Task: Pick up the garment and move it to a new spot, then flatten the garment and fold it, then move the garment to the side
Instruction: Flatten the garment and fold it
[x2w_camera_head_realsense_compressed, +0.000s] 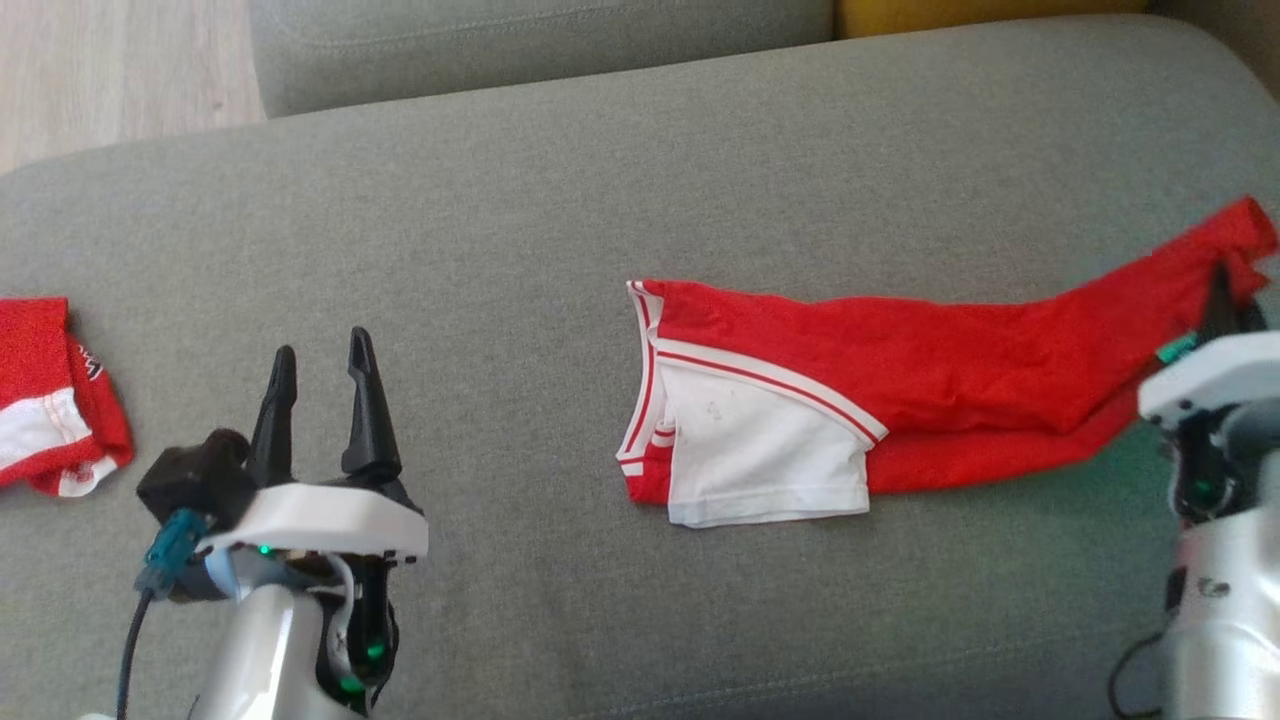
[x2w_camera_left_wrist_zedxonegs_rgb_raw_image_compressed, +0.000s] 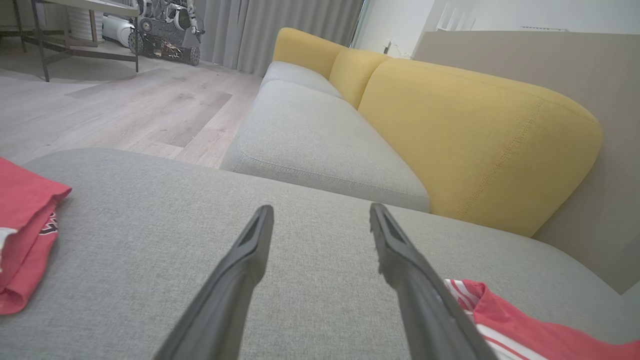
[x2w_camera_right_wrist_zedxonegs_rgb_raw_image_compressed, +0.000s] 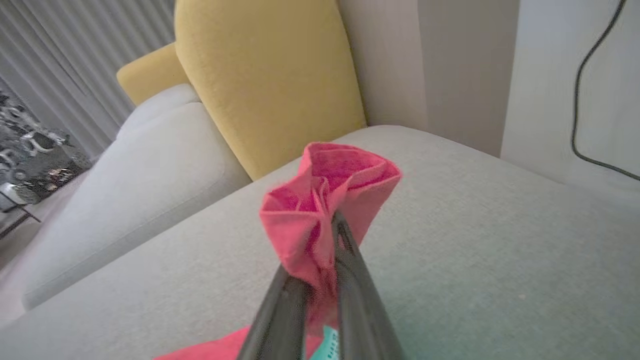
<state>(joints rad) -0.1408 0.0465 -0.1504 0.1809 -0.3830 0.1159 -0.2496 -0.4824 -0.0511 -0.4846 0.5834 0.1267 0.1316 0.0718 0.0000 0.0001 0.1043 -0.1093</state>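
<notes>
garment (x2w_camera_head_realsense_compressed: 900, 360), soft red cloth with white panel, bunches pinched in right claw (x2w_camera_right_wrist_zedxonegs_rgb_raw_image_compressed: 325, 240); left claw (x2w_camera_head_realsense_compressed: 322, 345) gapes empty.

Silver arms (x2w_camera_head_realsense_compressed: 262, 640), white wrist plates (x2w_camera_head_realsense_compressed: 320, 520), blk fingers (x2w_camera_head_realsense_compressed: 368, 410), green LEDs (x2w_camera_head_realsense_compressed: 372, 652).

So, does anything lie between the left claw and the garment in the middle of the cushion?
Nothing visible. Only bare grey cushion separates the open left claw from the garment and its white striped end. The right claw is shut on its far red end.
</notes>
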